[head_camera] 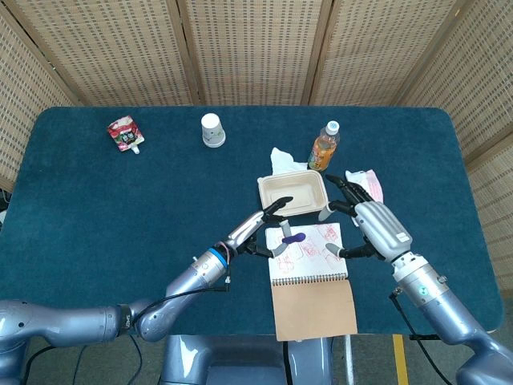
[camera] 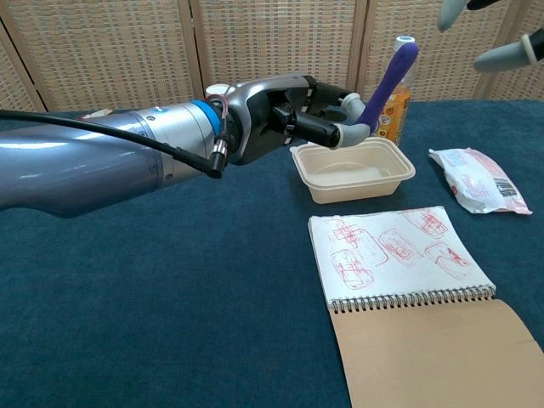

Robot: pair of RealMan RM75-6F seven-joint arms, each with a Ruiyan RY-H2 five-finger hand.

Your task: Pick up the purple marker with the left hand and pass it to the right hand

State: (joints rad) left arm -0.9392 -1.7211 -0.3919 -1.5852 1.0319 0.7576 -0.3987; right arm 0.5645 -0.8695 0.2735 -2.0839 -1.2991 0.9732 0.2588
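Note:
My left hand (head_camera: 260,231) (camera: 293,115) pinches the purple marker (camera: 390,81) (head_camera: 292,237) near its lower end, holding it in the air above the open notebook (head_camera: 308,255). In the chest view the marker stands tilted, its tip up and to the right. The right hand (head_camera: 370,227) hovers a short way to the marker's right with fingers spread, holding nothing and not touching the marker. Only its fingertips (camera: 501,58) show at the top right of the chest view.
On the blue table (head_camera: 120,200): a beige food container (head_camera: 292,194) with a tissue behind it, an orange drink bottle (head_camera: 323,147), a white snack packet (camera: 476,180), a paper cup (head_camera: 212,130) and a red pouch (head_camera: 124,134) at the far left.

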